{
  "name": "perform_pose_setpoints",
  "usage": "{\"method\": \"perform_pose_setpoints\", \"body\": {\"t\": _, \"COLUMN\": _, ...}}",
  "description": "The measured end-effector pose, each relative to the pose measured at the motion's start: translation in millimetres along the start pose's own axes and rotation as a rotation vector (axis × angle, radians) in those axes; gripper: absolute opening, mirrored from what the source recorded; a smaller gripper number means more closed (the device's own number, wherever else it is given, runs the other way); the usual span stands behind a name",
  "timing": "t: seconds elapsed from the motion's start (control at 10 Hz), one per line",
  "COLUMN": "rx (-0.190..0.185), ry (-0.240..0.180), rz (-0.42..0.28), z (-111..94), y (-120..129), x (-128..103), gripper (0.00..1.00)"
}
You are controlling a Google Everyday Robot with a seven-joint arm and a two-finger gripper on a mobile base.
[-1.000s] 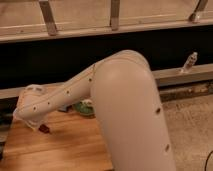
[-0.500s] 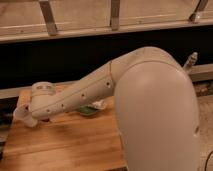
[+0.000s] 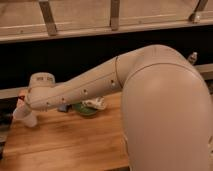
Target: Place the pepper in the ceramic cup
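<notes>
My arm reaches across the view to the far left, and its wrist (image 3: pixel 39 92) covers most of the gripper (image 3: pixel 22 101). The gripper hangs right over the white ceramic cup (image 3: pixel 26 118), which stands at the left edge of the wooden table (image 3: pixel 65 145). A small dark red bit of the pepper (image 3: pixel 21 94) shows at the gripper's end, just above the cup's rim. The gripper is shut on it. The rest of the pepper is hidden.
A dark green bowl (image 3: pixel 84 110) with a pale item (image 3: pixel 96 103) at its rim sits behind my forearm, mid-table. My large elbow housing (image 3: pixel 165 115) blocks the right half of the view. A small bottle (image 3: pixel 192 57) stands on the ledge at the right.
My arm has lifted. The gripper with the red pepper has moved from over the table to right above the cup.
</notes>
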Motion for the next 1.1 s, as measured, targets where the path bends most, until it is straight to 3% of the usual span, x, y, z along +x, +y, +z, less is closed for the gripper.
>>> {"method": "perform_pose_setpoints", "body": {"t": 0.4, "rx": -0.025, "ry": -0.036, "rz": -0.064, "z": 22.2, "y": -1.9, "x": -38.3, "gripper": 0.14}}
{"method": "perform_pose_setpoints", "body": {"t": 0.8, "rx": -0.102, "ry": -0.081, "rz": -0.081, "z": 52.1, "y": 0.0, "x": -52.8, "gripper": 0.14}}
{"method": "perform_pose_setpoints", "body": {"t": 1.1, "rx": -0.165, "ry": -0.077, "rz": -0.089, "z": 66.2, "y": 12.5, "x": -60.1, "gripper": 0.14}}
